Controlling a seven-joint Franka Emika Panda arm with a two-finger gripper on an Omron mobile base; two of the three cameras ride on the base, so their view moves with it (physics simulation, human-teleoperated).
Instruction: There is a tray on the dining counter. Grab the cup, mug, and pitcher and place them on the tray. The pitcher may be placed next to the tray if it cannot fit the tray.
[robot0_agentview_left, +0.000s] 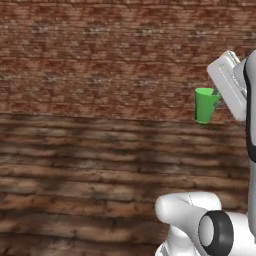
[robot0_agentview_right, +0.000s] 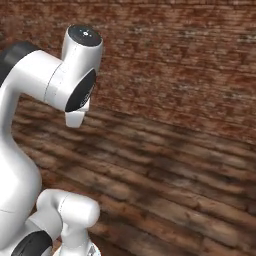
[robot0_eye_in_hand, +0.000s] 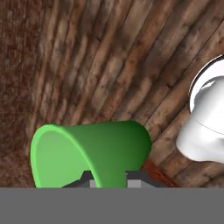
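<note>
While raised clear of any surface, my gripper (robot0_eye_in_hand: 108, 180) has the green cup (robot0_agentview_left: 204, 105) pinched between its nearly closed fingers.

Left base view: cup hangs in the air beside my white hand, upright with a slight tilt, open rim on top, brick wall (robot0_agentview_left: 100, 55) behind it and plank floor (robot0_agentview_left: 80, 175) well below. Hand view: cup lies across the lower frame, rim toward the left, dark finger tips (robot0_eye_in_hand: 87, 179) pressed at its wall; floor planks run beyond it.
</note>
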